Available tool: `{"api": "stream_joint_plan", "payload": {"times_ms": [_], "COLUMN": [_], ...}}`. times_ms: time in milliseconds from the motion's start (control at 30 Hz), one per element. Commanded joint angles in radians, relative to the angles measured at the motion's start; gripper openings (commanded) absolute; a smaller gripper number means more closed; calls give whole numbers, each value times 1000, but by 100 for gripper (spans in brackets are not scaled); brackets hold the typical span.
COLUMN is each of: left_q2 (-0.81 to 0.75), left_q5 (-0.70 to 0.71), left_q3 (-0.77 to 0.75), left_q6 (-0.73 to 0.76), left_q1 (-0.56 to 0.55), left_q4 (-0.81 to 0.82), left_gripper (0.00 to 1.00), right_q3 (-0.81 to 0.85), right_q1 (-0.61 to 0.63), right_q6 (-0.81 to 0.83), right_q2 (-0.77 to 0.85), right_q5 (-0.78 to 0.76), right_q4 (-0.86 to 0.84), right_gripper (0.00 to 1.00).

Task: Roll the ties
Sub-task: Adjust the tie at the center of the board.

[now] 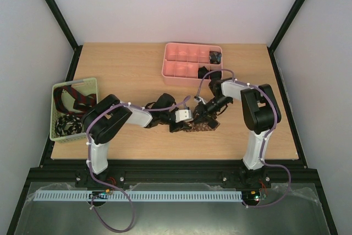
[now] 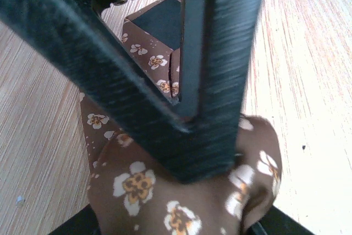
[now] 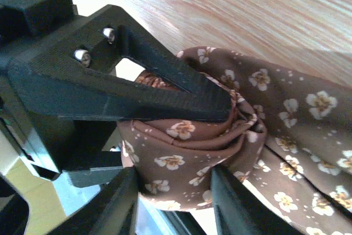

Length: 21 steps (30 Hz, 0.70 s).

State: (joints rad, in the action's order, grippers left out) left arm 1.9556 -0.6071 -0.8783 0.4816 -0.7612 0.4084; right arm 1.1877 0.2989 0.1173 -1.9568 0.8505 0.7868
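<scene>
You are mid-roll on the brown tie, which lies at the centre of the table between the two arms. The right gripper clamps a partly wound coil of it. The left gripper has its fingers apart, with the coil between them. Next, wind the coil along the flat tail under tension, or the layers may slacken. The tie is thin brown cloth with small pale flowers, loosely bunched

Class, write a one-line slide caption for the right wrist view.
The right gripper holds a half-rolled brown floral tie between its fingers while the left gripper pinches the coil from above.
</scene>
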Motion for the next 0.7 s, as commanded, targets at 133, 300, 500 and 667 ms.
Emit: {"api": "stream_joint_plan", "payload": {"times_ms": [133, 300, 500, 667], "left_q2": [50, 25, 45, 87], "left_q5": [54, 11, -21, -11], "left_q3": [-2, -37, -66, -90], "left_q6": [-20, -60, -91, -117], "left_q1": [-5, -3, -17, -29], "left_q4": [-121, -91, -51, -19], "left_gripper": [55, 73, 80, 85], "right_q3": [-16, -48, -74, -80], "right_q1": [-21, -49, -65, -63], "right_q6": [-6, 10, 5, -2], "right_q2": [-48, -52, -56, -55], "right_q5": [-166, -238, -292, -281], "right_q4": [-19, -34, -76, -93], "right_gripper": [2, 1, 1, 1]}}
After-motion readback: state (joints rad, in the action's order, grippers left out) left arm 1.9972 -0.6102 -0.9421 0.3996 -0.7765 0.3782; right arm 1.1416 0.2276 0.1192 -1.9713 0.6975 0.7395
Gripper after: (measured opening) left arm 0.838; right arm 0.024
